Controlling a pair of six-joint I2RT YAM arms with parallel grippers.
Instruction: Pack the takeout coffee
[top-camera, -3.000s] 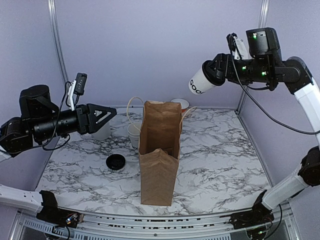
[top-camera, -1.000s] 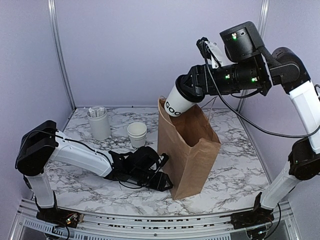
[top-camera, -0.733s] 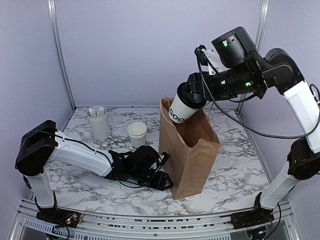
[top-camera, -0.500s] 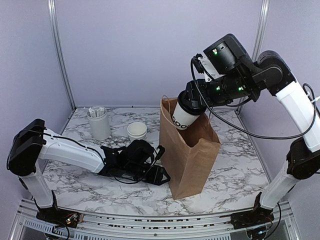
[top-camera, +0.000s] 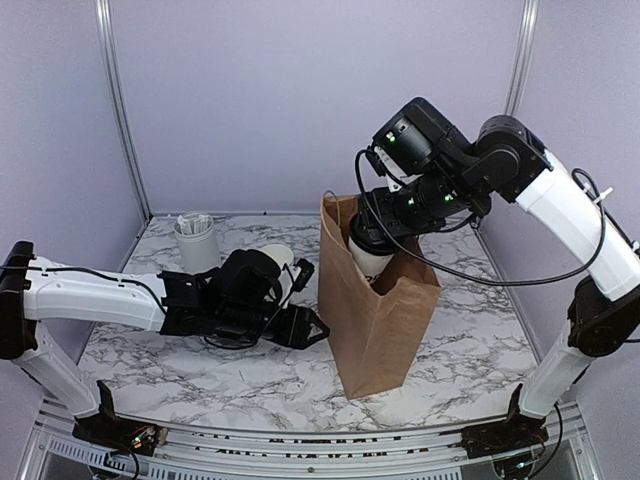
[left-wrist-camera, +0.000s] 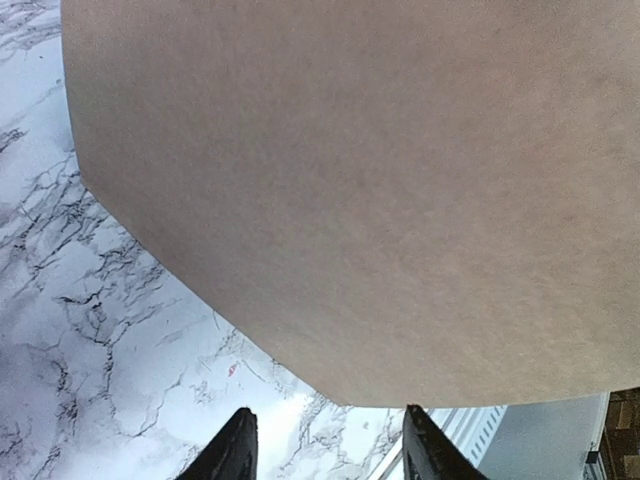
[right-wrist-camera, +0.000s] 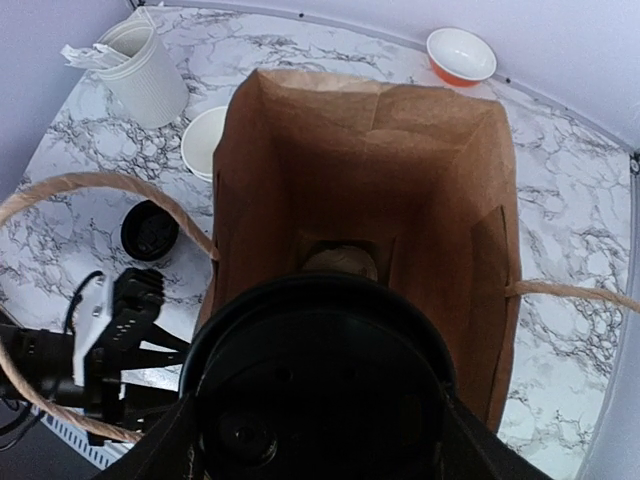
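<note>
The takeout coffee, a white paper cup (top-camera: 372, 260) with a black lid (right-wrist-camera: 320, 390), hangs inside the mouth of the upright brown paper bag (top-camera: 380, 310). My right gripper (top-camera: 378, 236) is shut on it from above. In the right wrist view the lid hides most of the cup, and the bag's open inside (right-wrist-camera: 400, 190) lies below it. My left gripper (top-camera: 304, 326) stands open low at the bag's left side. In the left wrist view the bag's wall (left-wrist-camera: 380, 180) fills the frame just ahead of its black fingertips (left-wrist-camera: 238, 448), which hold nothing.
A white holder with packets (top-camera: 197, 245) stands at the back left. Beside it is a stack of white cups (right-wrist-camera: 205, 140). A loose black lid (right-wrist-camera: 150, 232) lies on the marble table (top-camera: 480, 330). An orange bowl (right-wrist-camera: 460, 55) sits behind the bag. Rope handles (right-wrist-camera: 90, 185) stick out sideways.
My right arm has come down and carried the cup from above the bag's rim into its mouth. My left arm has come down and moved right beside the bag.
</note>
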